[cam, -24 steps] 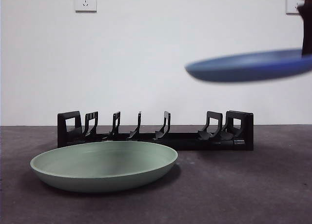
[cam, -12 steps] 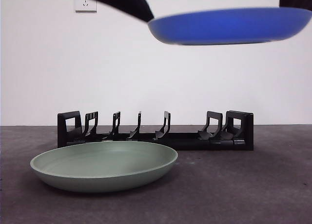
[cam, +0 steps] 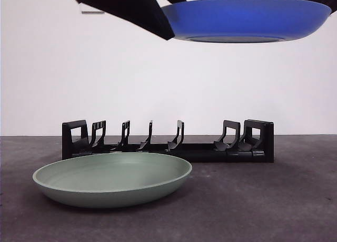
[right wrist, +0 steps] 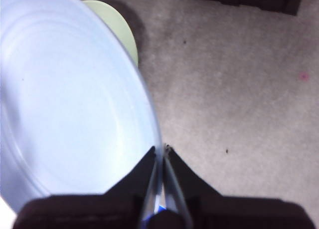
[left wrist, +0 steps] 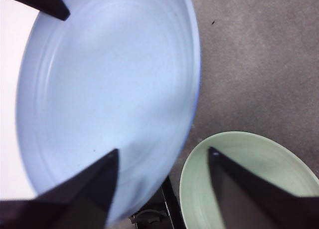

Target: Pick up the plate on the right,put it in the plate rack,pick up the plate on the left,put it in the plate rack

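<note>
While the right gripper (right wrist: 163, 156) is clenching its jaws on the rim of the blue plate (cam: 247, 19), that plate is hanging level in the air, high above the plate rack (cam: 167, 142) and touching nothing else. Judging from this, the first pick-up is done and the racking of this plate is still outstanding; every slot in the rack is standing vacant. The green plate (cam: 112, 177) is lying flat on the table (cam: 274, 200) below and in front of the held plate, untouched, so the second half of the task is not yet begun. The left gripper (left wrist: 162, 159) is hovering at the opposite rim of the blue plate, jaws spread wide and gripping nothing. Only the front view is showing the rack's dividers and the plate's height above them; the right wrist view is showing the pinch on the rim.
</note>
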Tool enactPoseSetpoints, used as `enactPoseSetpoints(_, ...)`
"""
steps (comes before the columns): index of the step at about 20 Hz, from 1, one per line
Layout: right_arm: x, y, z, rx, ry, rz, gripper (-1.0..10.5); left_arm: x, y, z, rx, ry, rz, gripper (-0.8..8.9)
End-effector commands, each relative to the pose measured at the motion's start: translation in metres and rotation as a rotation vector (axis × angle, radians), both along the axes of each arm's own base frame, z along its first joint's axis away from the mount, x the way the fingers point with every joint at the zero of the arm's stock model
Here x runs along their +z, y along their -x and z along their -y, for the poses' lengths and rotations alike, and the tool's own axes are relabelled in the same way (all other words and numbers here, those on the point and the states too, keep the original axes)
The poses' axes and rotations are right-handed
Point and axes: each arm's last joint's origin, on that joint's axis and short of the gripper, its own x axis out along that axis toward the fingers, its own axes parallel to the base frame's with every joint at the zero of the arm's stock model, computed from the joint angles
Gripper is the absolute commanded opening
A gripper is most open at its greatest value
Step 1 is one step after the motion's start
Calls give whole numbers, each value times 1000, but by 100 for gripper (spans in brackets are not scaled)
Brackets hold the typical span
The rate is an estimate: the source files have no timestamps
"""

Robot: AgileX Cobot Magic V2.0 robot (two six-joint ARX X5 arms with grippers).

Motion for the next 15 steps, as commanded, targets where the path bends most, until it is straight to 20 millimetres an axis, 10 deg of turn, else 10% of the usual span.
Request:
enactPoseSetpoints(1,2,1,-1,4,-19,8,-16,-1,1,2,-6,-4,-2,-9)
enactPoseSetpoints(15,3,-4,-1,-7,-17,52,12,-4,10,4,-14,-24,-51,-8)
